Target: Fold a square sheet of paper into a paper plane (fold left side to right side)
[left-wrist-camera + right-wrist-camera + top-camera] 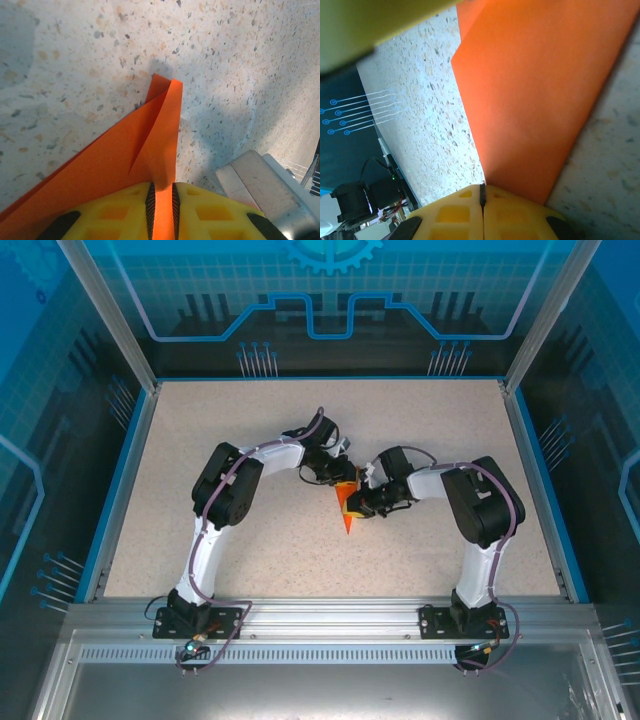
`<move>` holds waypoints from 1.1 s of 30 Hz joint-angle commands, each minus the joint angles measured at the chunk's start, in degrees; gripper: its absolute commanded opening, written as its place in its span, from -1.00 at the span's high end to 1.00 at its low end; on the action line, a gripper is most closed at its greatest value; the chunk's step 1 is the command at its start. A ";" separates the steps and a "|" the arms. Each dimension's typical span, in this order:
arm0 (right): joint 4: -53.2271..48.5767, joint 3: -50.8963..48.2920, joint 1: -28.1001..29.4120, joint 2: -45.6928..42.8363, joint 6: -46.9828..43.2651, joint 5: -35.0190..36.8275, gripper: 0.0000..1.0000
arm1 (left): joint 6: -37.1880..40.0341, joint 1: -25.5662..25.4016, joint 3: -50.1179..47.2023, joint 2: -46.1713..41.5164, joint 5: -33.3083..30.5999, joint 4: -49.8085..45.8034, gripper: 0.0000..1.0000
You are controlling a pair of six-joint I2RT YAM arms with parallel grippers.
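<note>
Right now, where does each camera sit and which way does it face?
Top: above and behind the bases, looking down on the table; both arms show, with the left claw and right claw at the orange paper.
Left wrist: on the left arm, facing down past its claw, slightly open over the paper.
Right wrist: on the right arm, facing past its shut claw along the paper.
Shared: paper and table, in all three.

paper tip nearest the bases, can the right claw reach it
Probably yes: the right claw is shut at the paper, nothing lies by the tip, and the left claw is slightly open at the far end.
</note>
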 commanded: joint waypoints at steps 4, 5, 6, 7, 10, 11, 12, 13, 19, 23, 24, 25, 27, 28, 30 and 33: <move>-4.67 -4.26 2.96 -1.51 -1.49 -6.08 0.87 | 0.04 0.90 -2.38 1.67 -4.11 -2.60 0.58; -4.31 -4.37 3.12 -1.73 -1.50 -6.43 0.87 | 0.01 0.93 -2.37 1.72 -4.08 -2.61 0.58; -4.40 -4.35 3.34 -1.79 -1.65 -6.66 0.87 | 0.04 0.97 -2.44 1.64 -4.05 -2.59 0.58; -4.60 -4.20 3.53 -1.83 -1.76 -6.86 0.87 | 0.03 0.97 -2.45 1.58 -4.05 -2.61 0.58; -5.61 -3.84 4.10 -1.81 -2.46 -7.51 0.87 | 0.04 0.95 -2.53 1.41 -4.15 -2.58 0.58; -5.95 -3.82 4.02 -2.05 -2.79 -7.59 0.87 | 0.00 1.00 -2.61 1.33 -4.17 -2.70 0.58; -5.88 -3.99 3.81 -2.71 -2.84 -7.23 0.87 | 0.12 0.98 -2.62 1.22 -4.16 -2.65 0.58; -5.80 -4.24 3.46 -3.88 -2.84 -6.50 0.87 | 0.04 0.98 -2.71 1.07 -4.18 -2.60 0.58; -0.23 -4.62 -0.39 -8.43 0.38 -4.26 0.87 | -0.06 1.00 -3.13 0.54 -4.12 -2.42 0.58; 2.01 -3.01 -1.03 -7.24 1.84 -1.13 0.87 | -0.21 1.01 -3.28 0.56 -3.98 -2.26 0.58; 2.33 -2.54 -1.12 -6.47 2.09 -0.34 0.86 | -0.23 0.98 -3.32 0.53 -4.01 -2.16 0.58; 3.16 -2.17 -1.17 -5.44 2.61 0.15 0.87 | -0.37 0.91 -3.39 0.58 -3.96 -2.13 0.58; 4.25 -1.40 -1.38 -3.64 3.41 1.70 0.87 | -0.40 0.92 -3.41 0.54 -3.82 -2.02 0.58; 4.75 -0.20 -1.35 -2.76 3.69 2.41 0.86 | -0.41 0.94 -3.52 0.48 -3.78 -1.88 0.58; 5.77 0.53 -1.36 -1.11 4.17 2.98 0.87 | -0.45 0.98 -3.50 0.53 -3.76 -1.87 0.58; 6.43 1.09 -1.42 0.34 4.58 3.85 0.87 | -0.54 0.90 -3.59 0.53 -3.61 -1.75 0.58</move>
